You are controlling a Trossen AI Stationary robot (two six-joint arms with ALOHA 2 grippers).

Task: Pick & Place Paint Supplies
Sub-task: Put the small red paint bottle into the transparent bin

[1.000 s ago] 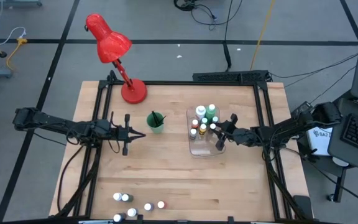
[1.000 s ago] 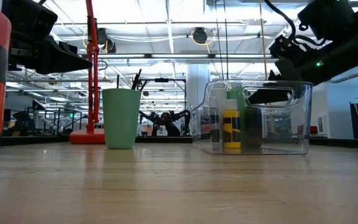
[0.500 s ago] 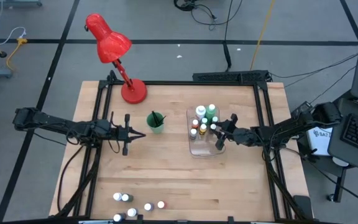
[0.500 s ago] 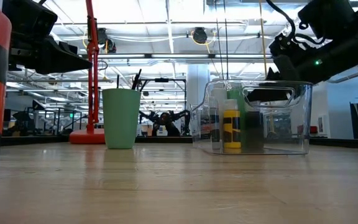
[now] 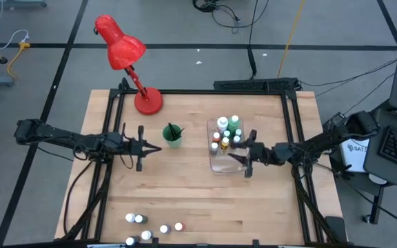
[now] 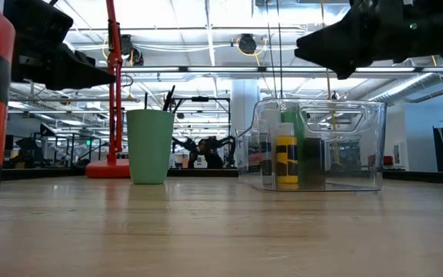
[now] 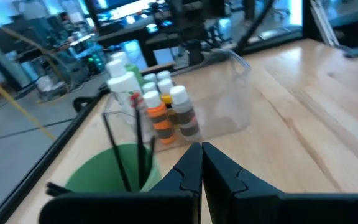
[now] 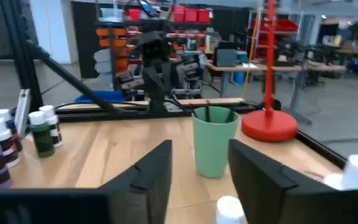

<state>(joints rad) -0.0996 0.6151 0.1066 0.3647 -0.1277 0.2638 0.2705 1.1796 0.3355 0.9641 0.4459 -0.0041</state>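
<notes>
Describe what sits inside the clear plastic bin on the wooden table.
The clear plastic bin holds white-capped paint bottles clustered at its far end: green, orange, dark. The exact count is unclear; some hide each other.

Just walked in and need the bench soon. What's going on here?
The robot is sorting paint supplies. The right claw hangs open and empty above the clear bin, which already holds several paint bottles. The left claw waits shut beside the green cup that holds the brushes. More loose bottles stand at the table's near edge.
</notes>
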